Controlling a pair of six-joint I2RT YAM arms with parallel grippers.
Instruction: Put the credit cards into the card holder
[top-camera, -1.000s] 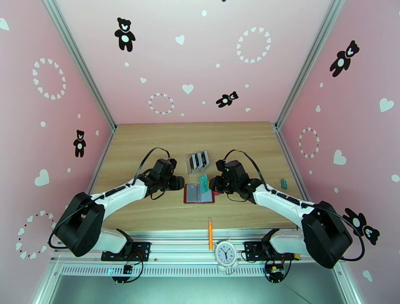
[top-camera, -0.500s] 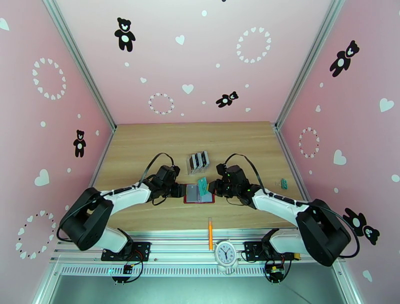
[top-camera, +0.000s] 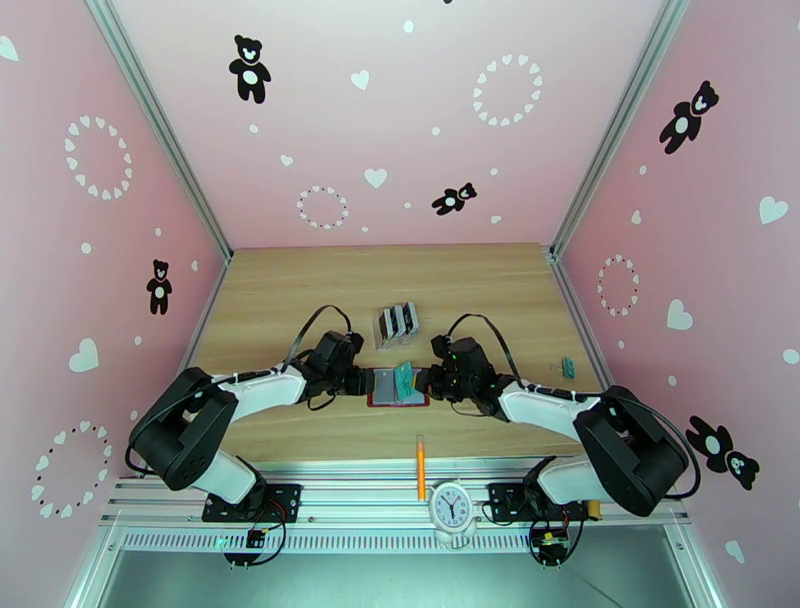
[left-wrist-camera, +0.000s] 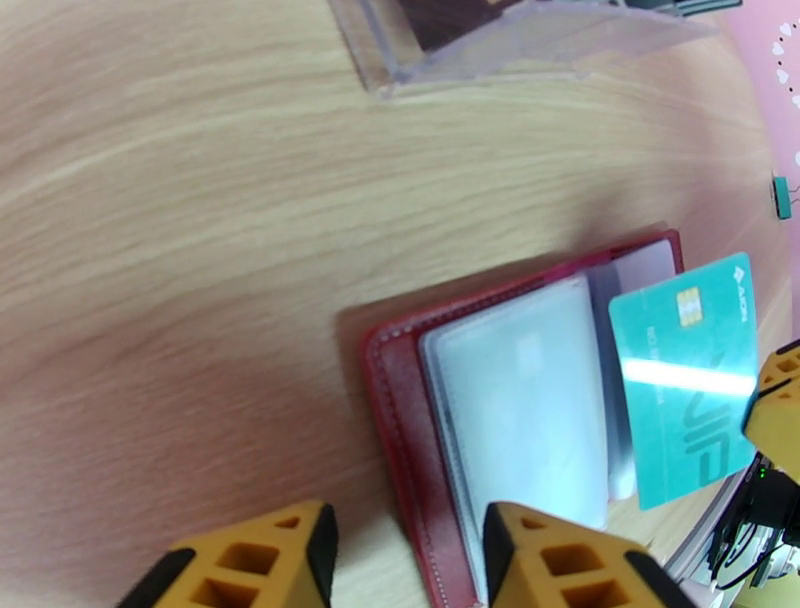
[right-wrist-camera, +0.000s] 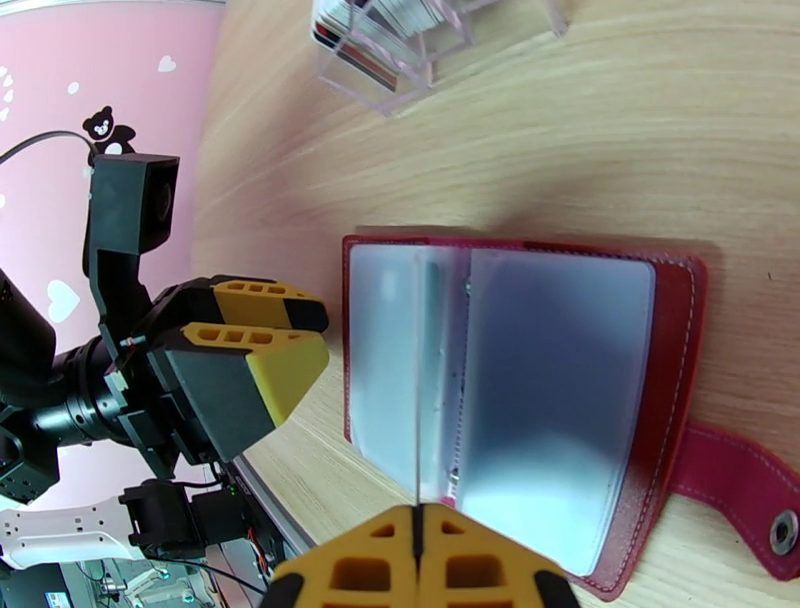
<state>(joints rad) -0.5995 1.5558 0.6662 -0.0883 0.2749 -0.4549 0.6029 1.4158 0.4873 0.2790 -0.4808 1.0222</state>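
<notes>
**A:** At the near edge of the counter (top-camera: 300, 290), what's there?

**B:** An orange pen (top-camera: 421, 467), pointing away from the arms. A small white clock (top-camera: 451, 505) stands on the rail just in front of it.

**A:** And past the pen?

**B:** The card holder (top-camera: 385, 385) (left-wrist-camera: 400, 420) (right-wrist-camera: 675, 330). It lies open and flat on the wood with its greyish pockets up, and its snap tab sticks out on the side away from the left hand (top-camera: 358, 380) (left-wrist-camera: 405, 520).

**A:** Where are the hands?

**B:** One at each side of it. The left hand sits low at the holder's left edge. Its fingers are partly apart with nothing clamped between them, and the red border runs under the gap. I can't tell whether a fingertip touches the leather.

**A:** The right one?

**B:** The right hand (top-camera: 425, 380) (right-wrist-camera: 415, 515) is pinched tight on a teal credit card (top-camera: 405, 375) (left-wrist-camera: 685, 390) (right-wrist-camera: 415, 380). The card is held tilted over the pockets, on the half farther from the left hand, chip side towards that hand. Its free edge overlaps a clear sleeve, but I can't tell whether it has entered one.

**A:** Beyond that?

**B:** A clear slotted rack (top-camera: 397, 322) (left-wrist-camera: 520, 40) (right-wrist-camera: 390, 50) with several cards standing in it, just behind the holder. A small green object (top-camera: 567, 366) lies well off to the right.
</notes>
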